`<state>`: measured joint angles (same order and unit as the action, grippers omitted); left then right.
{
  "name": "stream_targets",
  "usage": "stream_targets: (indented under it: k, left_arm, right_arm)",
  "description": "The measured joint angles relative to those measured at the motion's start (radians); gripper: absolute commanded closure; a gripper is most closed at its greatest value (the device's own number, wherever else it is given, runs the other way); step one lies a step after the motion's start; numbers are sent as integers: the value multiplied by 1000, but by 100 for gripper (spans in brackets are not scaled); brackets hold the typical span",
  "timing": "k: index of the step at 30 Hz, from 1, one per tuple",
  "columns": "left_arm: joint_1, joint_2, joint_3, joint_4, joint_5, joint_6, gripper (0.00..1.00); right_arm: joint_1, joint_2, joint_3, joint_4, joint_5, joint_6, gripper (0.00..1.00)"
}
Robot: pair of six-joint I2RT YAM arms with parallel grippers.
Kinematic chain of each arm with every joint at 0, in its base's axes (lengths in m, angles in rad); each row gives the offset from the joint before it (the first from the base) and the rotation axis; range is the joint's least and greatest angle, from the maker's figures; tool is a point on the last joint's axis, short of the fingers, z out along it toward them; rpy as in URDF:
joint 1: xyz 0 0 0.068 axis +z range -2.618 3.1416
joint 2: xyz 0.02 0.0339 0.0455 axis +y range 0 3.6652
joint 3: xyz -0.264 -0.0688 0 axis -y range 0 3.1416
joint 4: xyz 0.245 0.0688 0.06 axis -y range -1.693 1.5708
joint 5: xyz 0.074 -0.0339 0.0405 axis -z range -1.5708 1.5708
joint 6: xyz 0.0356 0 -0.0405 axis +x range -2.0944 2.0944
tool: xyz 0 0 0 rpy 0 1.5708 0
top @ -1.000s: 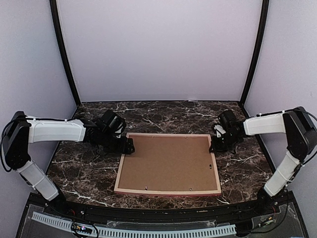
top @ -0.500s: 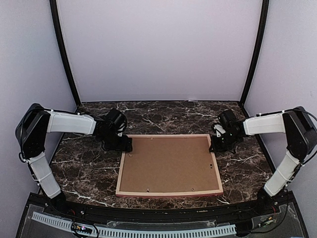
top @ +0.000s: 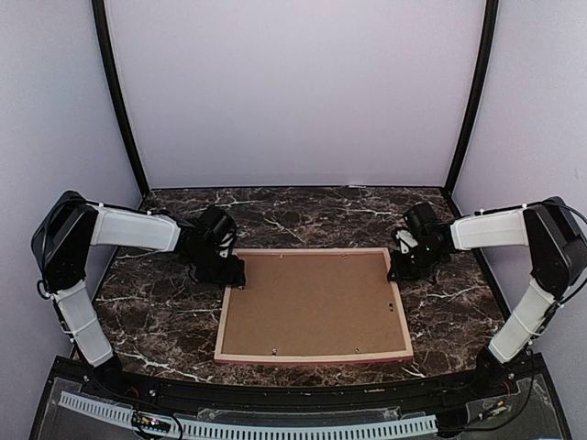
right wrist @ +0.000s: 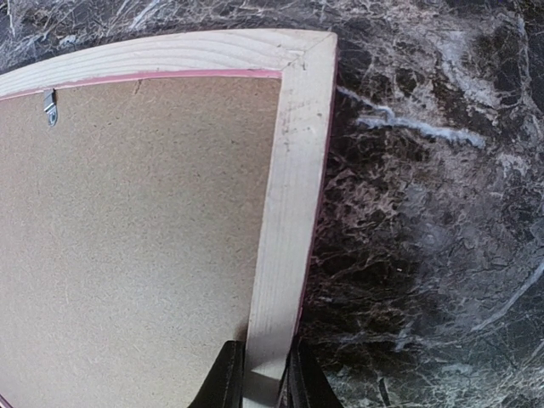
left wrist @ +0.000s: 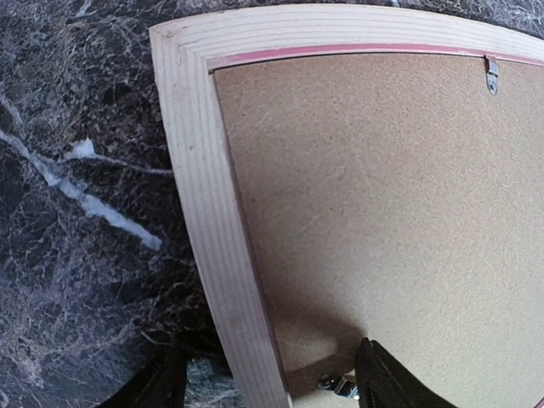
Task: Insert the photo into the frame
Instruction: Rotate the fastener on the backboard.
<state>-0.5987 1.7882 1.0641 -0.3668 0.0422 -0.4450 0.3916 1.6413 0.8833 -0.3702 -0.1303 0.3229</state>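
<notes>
Straddling frame (left wrist: 204, 212) edge, left gripper (left wrist: 272, 387)

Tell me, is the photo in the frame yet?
Can't tell. The frame lies face down with its brown backing on, and no photo shows. In hand: the right hand pinches the right rail; the left hand straddles the left rail, open. Left: if the photo isn't inside, everything.

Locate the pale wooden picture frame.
Top view: the pale wooden picture frame lies centred on the dark marble table, left gripper and right gripper at its far corners.
</notes>
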Motion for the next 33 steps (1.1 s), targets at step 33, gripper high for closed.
stream_targets:
  k: [33]
  left_arm:
    - [11,-59,-92,44,89,7,64]
  right_arm:
    - [0,0,-1,2,0,0,83]
